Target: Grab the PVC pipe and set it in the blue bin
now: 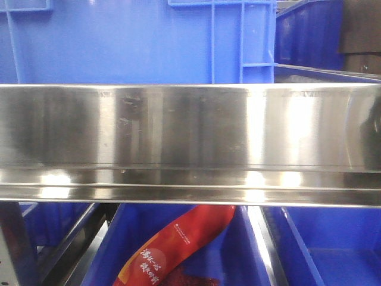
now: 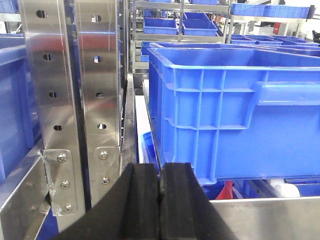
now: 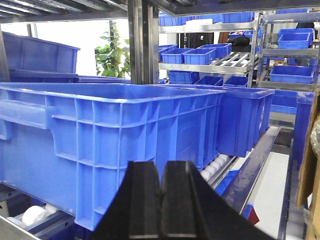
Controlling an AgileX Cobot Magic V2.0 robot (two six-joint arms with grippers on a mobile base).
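Observation:
The PVC pipe is out of view in every frame. A big blue bin (image 2: pixel 235 110) stands on the shelf, seen from its left end in the left wrist view and from its right end, as blue bin (image 3: pixel 100 135), in the right wrist view. My left gripper (image 2: pixel 159 172) is shut with its black pads pressed together and nothing between them, in front of the bin's lower left corner. My right gripper (image 3: pixel 161 170) is shut and empty too, just before the bin's near wall. Neither gripper shows in the front view.
A steel shelf rail (image 1: pixel 190 143) fills the front view, with a blue bin (image 1: pixel 143 42) above it. Below the rail lies a red packet (image 1: pixel 172 250) in a lower bin. Steel uprights (image 2: pixel 75 100) stand left of the left gripper. White rollers (image 3: pixel 215 165) run under the bins.

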